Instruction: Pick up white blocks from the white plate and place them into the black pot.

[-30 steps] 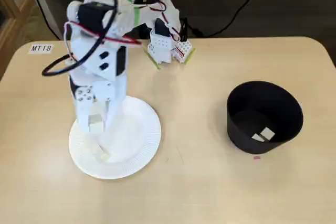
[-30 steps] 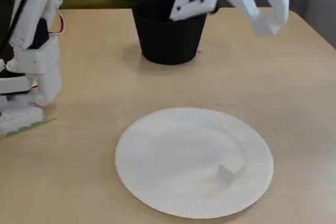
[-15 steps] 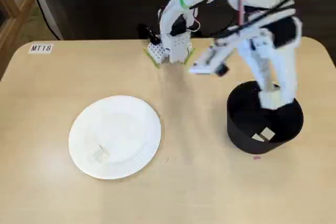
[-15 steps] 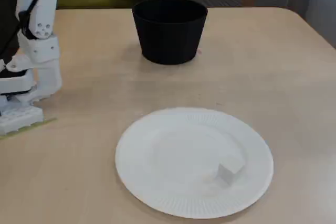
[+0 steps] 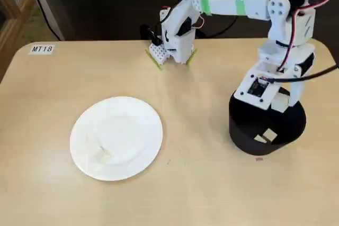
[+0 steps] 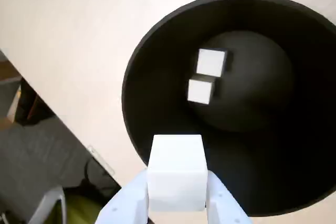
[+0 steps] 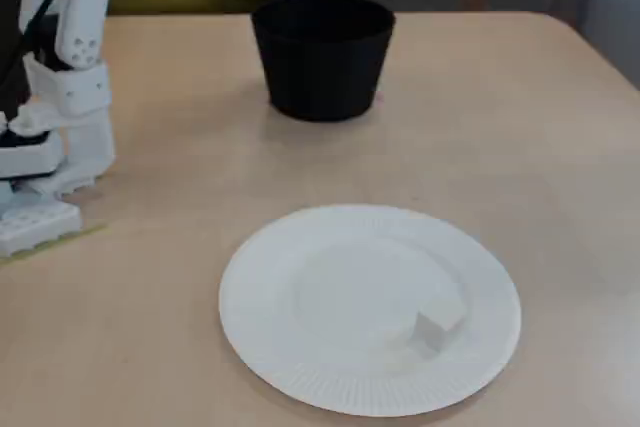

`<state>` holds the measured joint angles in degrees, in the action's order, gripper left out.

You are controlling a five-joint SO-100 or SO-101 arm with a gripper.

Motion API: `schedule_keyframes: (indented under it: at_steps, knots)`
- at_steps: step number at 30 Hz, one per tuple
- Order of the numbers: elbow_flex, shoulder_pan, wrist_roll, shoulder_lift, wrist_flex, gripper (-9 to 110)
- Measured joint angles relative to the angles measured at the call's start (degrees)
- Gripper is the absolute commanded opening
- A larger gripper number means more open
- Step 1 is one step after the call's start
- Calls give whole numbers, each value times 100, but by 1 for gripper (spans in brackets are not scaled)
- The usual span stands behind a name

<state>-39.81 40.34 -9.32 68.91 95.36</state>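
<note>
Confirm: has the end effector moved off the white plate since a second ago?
Yes. In a fixed view the end effector left the white plate and swung right to above the black pot, gripping a white block.

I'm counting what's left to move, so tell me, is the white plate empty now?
No, in a fixed view one white block sits on the white plate, near its right side.

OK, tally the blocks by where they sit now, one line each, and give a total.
In the pot: 2
Held in the jaws over the pot: 1
On the plate: 1
Total: 4 blocks
</note>
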Motion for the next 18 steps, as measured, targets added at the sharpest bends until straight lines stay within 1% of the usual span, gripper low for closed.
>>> schedule_keyframes:
  at_steps: [2,6,9,13,16,18]
  knots:
    - [-26,-35,70,0,0,1]
    - [-176,-149,79,0,0,4]
    - [-431,-264,79,0,0,11]
    - [-615,-431,141,-9,0,14]
    - [-633,-510,141,-9,0,20]
    - [-633,-545,141,-9,0,21]
